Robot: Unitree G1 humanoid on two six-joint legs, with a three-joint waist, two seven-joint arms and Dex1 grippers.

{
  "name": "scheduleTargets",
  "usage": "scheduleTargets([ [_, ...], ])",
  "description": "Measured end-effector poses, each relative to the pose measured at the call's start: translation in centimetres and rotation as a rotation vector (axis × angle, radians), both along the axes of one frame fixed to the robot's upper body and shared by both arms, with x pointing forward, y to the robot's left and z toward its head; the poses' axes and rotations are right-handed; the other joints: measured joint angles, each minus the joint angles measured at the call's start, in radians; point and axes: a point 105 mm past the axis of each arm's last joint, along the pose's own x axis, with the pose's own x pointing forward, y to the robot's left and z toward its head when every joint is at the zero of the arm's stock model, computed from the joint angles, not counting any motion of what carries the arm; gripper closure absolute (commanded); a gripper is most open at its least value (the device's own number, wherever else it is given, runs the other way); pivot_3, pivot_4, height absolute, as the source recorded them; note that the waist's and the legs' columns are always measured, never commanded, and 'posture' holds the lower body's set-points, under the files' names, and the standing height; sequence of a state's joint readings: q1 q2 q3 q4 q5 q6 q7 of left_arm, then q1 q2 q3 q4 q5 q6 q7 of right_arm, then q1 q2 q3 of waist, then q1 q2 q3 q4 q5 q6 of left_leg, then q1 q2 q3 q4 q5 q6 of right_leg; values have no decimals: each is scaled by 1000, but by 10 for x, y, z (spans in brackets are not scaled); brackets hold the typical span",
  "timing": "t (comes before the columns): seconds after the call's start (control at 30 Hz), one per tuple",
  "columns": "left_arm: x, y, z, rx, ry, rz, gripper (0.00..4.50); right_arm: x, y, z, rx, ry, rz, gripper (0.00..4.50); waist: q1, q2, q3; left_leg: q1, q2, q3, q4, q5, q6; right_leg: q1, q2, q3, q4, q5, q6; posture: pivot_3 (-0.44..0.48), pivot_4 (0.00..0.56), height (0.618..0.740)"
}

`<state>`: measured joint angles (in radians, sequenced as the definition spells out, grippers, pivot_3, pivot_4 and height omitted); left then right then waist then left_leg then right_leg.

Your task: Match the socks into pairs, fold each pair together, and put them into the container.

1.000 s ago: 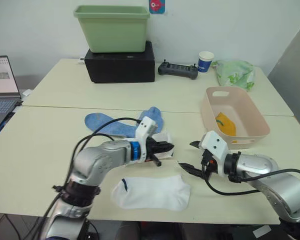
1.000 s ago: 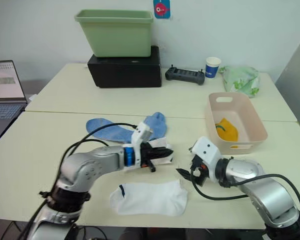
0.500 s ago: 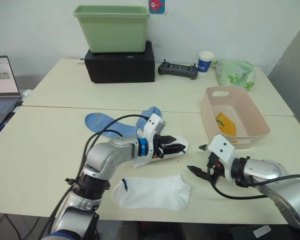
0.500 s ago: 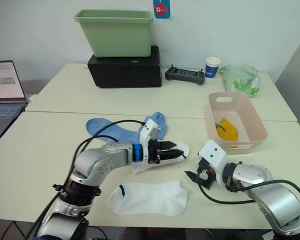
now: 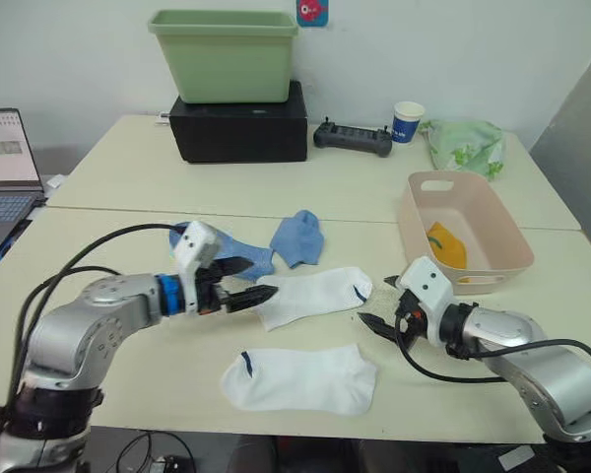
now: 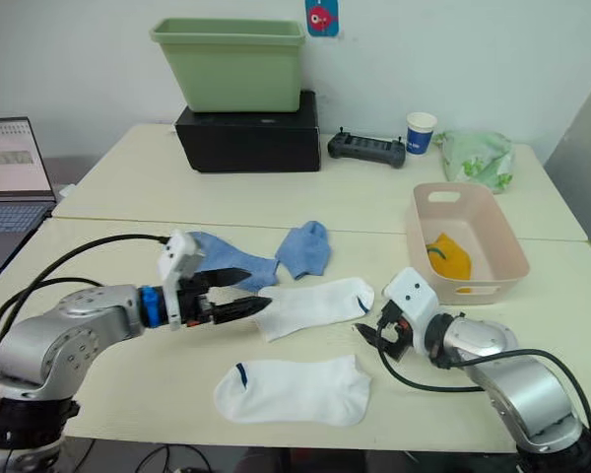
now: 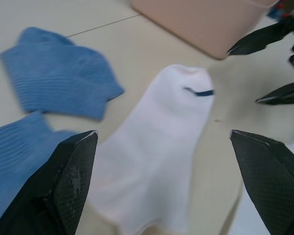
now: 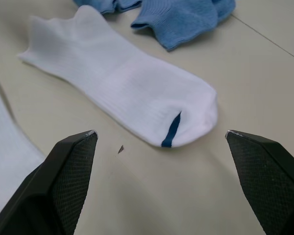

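Note:
Two white socks lie on the table. One white sock (image 5: 313,296) stretches between my grippers, its dark-striped toe (image 8: 171,129) toward the right one. The other white sock (image 5: 300,379) lies nearer the front edge. Two blue socks (image 5: 297,236) (image 5: 234,256) lie just behind them. A yellow sock (image 5: 443,244) rests in the pink container (image 5: 512,241) at the right. My left gripper (image 5: 258,279) is open and empty, its fingertips at the upper white sock's cuff end. My right gripper (image 5: 374,301) is open just off that sock's toe, touching nothing.
At the back a green tub (image 5: 222,54) stands on a black box (image 5: 238,123), with a controller (image 5: 350,138), a paper cup (image 5: 407,120) and a green bag (image 5: 461,143) to its right. A laptop (image 5: 5,163) sits at the far left.
My left gripper opened, let go of the white sock and drew back to the left. The sock now lies flat. My right gripper shifted slightly toward its toe.

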<state>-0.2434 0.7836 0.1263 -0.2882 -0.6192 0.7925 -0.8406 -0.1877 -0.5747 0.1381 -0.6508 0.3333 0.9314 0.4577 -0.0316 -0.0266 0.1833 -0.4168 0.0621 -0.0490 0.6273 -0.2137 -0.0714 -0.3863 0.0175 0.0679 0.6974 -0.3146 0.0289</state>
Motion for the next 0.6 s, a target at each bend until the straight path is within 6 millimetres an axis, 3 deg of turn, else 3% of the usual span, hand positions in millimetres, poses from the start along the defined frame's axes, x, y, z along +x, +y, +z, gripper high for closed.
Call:
scheduleTargets([
  [0.2,-5,18,-26,73,12,37,8,18,0,-9,68,6,-149,0,1,0,0,-1,0,2,0,0,0,-1,-1,1,0,0,0,0,150,730],
  [0.37,-12,6,-47,99,53,-38,8,25,0,-16,96,28,-216,0,0,0,0,-1,1,2,-1,0,0,-2,0,1,0,0,0,0,150,730],
  [0.53,-2,4,-58,80,86,-14,8,29,-2,-21,85,38,-252,0,1,0,0,-1,0,2,-1,0,0,-2,0,1,0,0,0,0,150,730],
  [0.6,4,-2,-58,81,78,-16,405,29,1,-22,100,45,-254,0,1,0,0,-1,0,2,-1,0,0,-1,0,1,0,0,0,0,150,730],
])
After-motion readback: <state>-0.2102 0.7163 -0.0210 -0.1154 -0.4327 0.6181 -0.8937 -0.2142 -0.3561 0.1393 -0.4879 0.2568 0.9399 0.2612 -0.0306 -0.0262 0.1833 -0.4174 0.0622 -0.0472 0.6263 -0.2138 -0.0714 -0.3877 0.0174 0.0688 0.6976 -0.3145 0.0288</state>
